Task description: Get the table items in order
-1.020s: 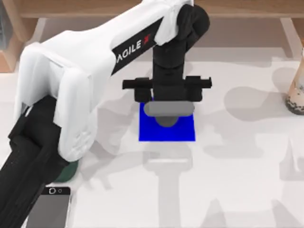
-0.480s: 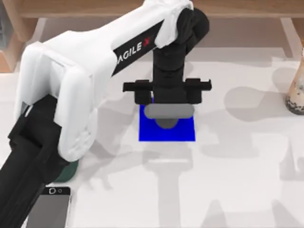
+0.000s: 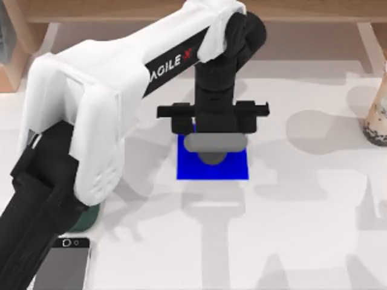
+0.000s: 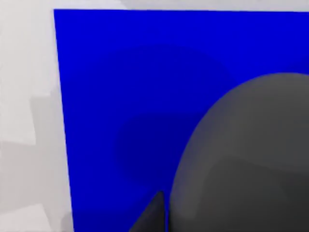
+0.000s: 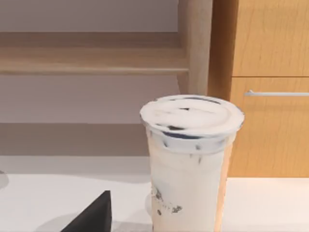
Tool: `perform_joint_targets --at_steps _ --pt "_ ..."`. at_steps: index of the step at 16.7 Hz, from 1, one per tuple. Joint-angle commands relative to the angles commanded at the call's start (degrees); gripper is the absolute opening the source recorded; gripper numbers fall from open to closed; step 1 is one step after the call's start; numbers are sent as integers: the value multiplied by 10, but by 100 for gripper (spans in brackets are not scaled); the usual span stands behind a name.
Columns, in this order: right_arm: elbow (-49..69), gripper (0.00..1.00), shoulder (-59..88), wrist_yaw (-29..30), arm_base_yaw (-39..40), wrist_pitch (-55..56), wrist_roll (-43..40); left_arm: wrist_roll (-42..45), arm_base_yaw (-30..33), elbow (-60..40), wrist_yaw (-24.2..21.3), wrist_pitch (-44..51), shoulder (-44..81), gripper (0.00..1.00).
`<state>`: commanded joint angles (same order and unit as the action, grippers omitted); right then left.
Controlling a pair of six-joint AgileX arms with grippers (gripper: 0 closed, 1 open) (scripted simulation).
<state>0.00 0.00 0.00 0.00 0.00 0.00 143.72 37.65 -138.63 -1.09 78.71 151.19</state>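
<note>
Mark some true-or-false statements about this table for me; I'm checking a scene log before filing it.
1. The mouse lies on the blue mat. True.
2. The cup stands at the table's left edge. False: it stands at the right edge.
3. The phone lies on the mat. False: it lies on the table near the left corner, apart from the mat.
4. The left tool is above the mat. True.
5. The cup lies tipped over. False: it stands upright.
</note>
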Motion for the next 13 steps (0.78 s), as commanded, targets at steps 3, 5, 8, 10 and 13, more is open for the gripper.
perform_joint_targets --at_steps 3,5,8,10,13 --pt "0 100 0 0 0 0 0 0 0 0 0 0 0 53" --pt "0 100 0 0 0 0 0 0 0 0 0 0 0 68" --pt "0 100 0 0 0 0 0 0 0 0 0 0 0 90" --pt "0 100 0 0 0 0 0 0 0 0 0 0 0 100" --pt "0 100 0 0 0 0 0 0 0 0 0 0 0 100"
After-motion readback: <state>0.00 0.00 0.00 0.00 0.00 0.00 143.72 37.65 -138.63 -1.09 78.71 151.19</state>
